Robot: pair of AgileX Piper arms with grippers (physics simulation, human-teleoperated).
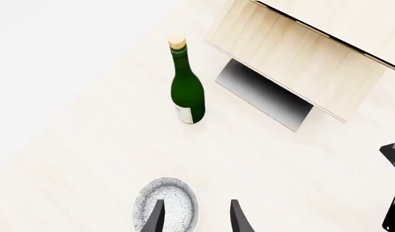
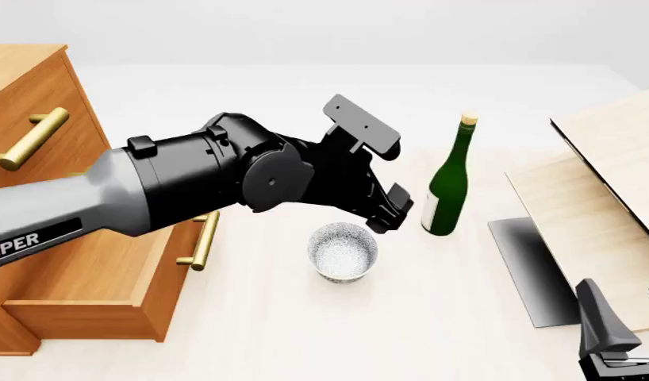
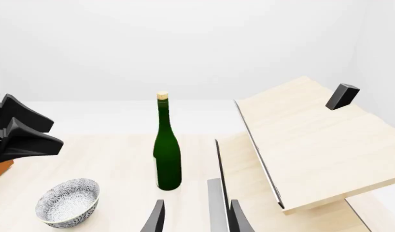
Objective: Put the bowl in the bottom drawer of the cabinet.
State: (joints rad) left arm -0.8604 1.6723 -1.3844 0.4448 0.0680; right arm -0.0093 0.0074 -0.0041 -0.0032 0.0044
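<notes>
Gleaming pale table (image 2: 303, 333), white backdrop.

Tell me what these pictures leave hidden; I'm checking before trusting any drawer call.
- Bottom drawer: front view, its interior is covered by the left arm.
- Cabinet: cut off by the front view's left edge; only a sliver in the right wrist view, absent from the left.
- Left end effector: left wrist view, fingertips only, bowl cut by the edge.
- Right end effector: only fingertips show.
</notes>
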